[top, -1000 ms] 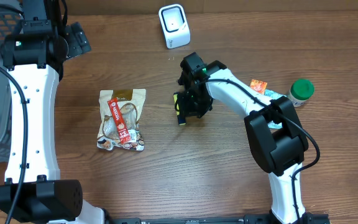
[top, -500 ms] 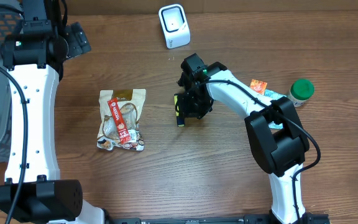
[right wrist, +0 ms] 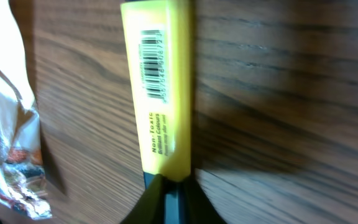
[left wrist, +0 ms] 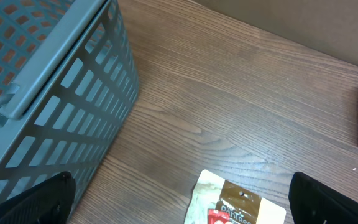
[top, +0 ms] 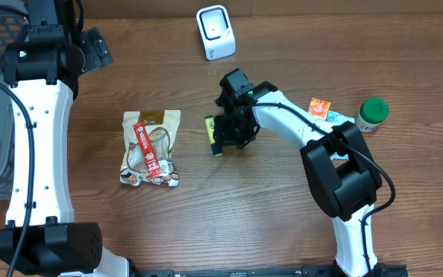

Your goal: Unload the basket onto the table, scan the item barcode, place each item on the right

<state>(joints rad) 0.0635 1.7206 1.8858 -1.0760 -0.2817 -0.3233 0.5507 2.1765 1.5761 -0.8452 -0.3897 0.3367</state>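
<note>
The right tool (right wrist: 165,198) is nearly shut over the yellow highlighter's dark cap, not holding it, leaving its barcode (right wrist: 152,65) uncovered for reading, well apart from the barcode scanner (top: 215,31). The left tool (left wrist: 180,198) gapes wide, holding nothing.

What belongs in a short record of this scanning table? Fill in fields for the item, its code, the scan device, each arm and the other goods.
item: yellow highlighter, lying on the table
code: barcode uncovered, facing the right wrist camera
scan device: white scanner, apart from the yellow highlighter
right arm: right gripper nearly shut, empty, over the yellow highlighter
left arm: left gripper open, empty, near the grey basket
other goods: snack packet, green-lidded jar, orange sachet
</note>
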